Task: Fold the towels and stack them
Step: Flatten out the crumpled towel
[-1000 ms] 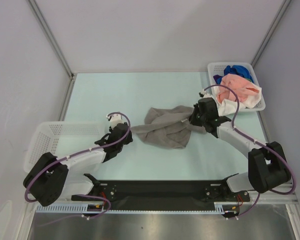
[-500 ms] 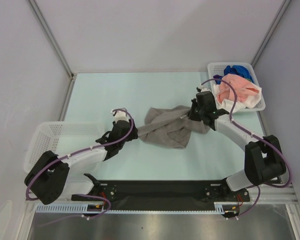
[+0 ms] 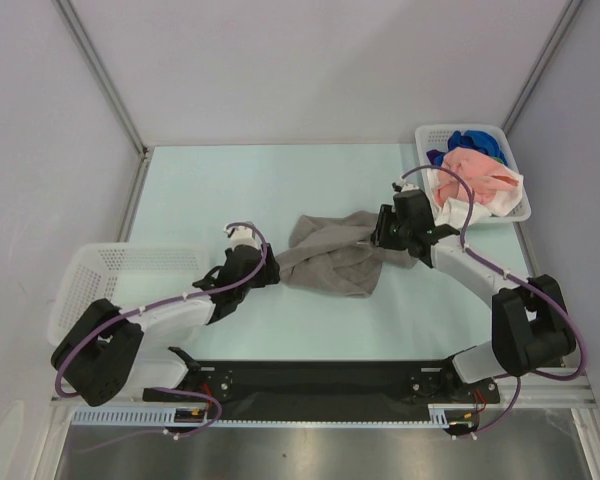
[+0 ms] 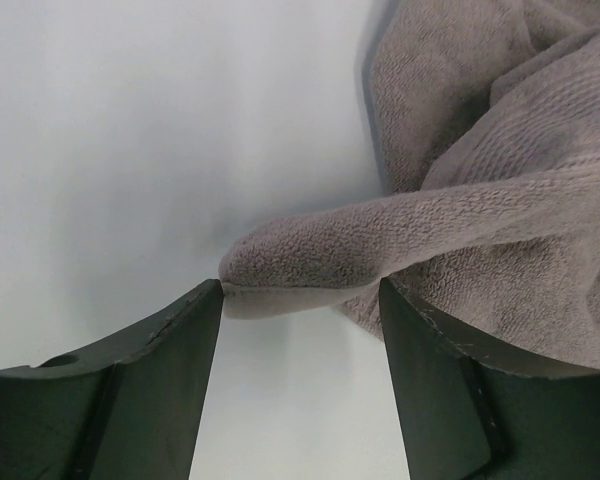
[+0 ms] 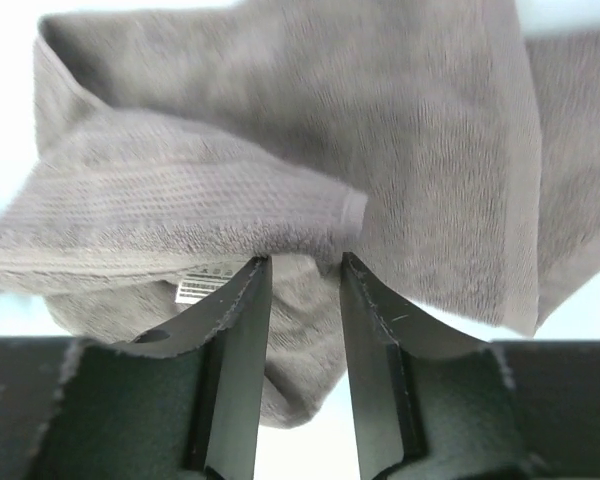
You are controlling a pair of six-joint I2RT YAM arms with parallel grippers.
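A crumpled grey towel [image 3: 330, 262] lies mid-table between the two arms. My left gripper [image 3: 272, 268] is at its left end. In the left wrist view that gripper [image 4: 300, 288] is open, and a rolled corner of the grey towel [image 4: 500, 150] lies just at its fingertips, ungripped. My right gripper [image 3: 378, 235] hangs over the towel's right edge. In the right wrist view it [image 5: 305, 262] stands open with a narrow gap, the grey towel [image 5: 280, 120] and its small label below. Pink [image 3: 475, 175] and blue [image 3: 475, 142] towels are heaped in the far-right basket.
A white lattice basket [image 3: 525, 210] holding the heap stands at the back right corner. Another white basket [image 3: 90, 270] with nothing in it sits at the left edge beside the left arm. Metal frame posts run up both rear sides.
The right gripper's jaws have parted and let go of the grey towel. My left gripper has moved right to the towel's left corner and opened wider.
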